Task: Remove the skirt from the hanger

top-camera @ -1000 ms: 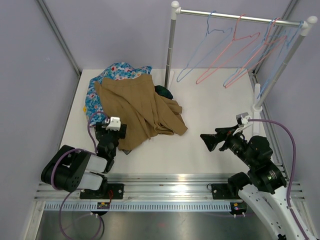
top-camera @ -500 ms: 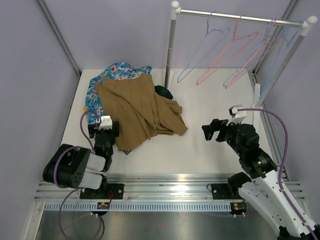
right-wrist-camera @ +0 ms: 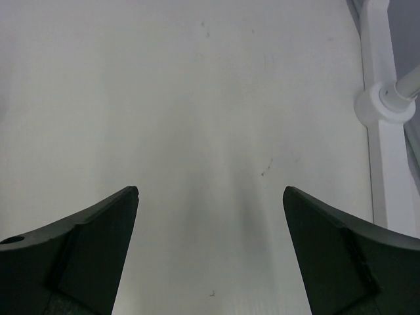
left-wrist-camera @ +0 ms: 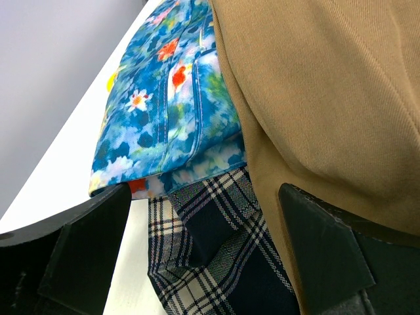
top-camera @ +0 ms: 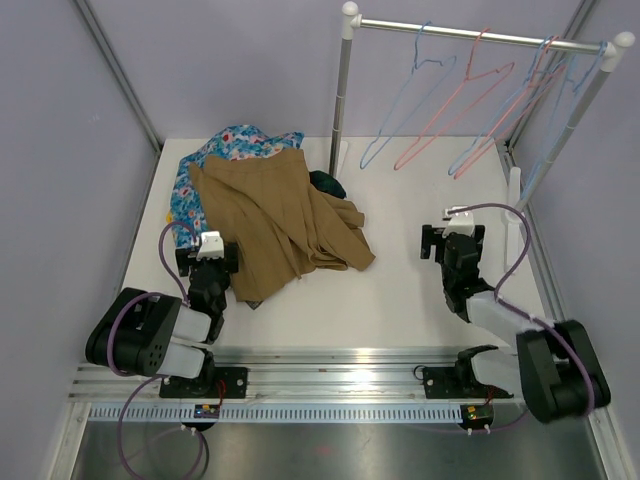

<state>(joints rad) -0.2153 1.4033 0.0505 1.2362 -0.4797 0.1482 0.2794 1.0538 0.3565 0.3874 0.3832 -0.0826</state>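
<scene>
The tan pleated skirt lies crumpled on the white table at the left, apart from the rack; no wire shows in it. The hanger, light-blue wire, hangs bare on the rail beside others like it. My left gripper is open at the skirt's near-left corner. In the left wrist view that gripper has the skirt by its right finger and nothing pinched. My right gripper sits low over bare table on the right. In its own view the right gripper is open and empty.
A blue floral garment lies under the skirt's far-left side, and a dark tartan garment pokes out below it. Pink hangers share the rail. The rack's post stands behind the heap; its right foot is near my right gripper.
My right arm has folded back and down; its gripper turned from pointing left to pointing away over the table. The left gripper shifted slightly left. The clothes have not moved.
</scene>
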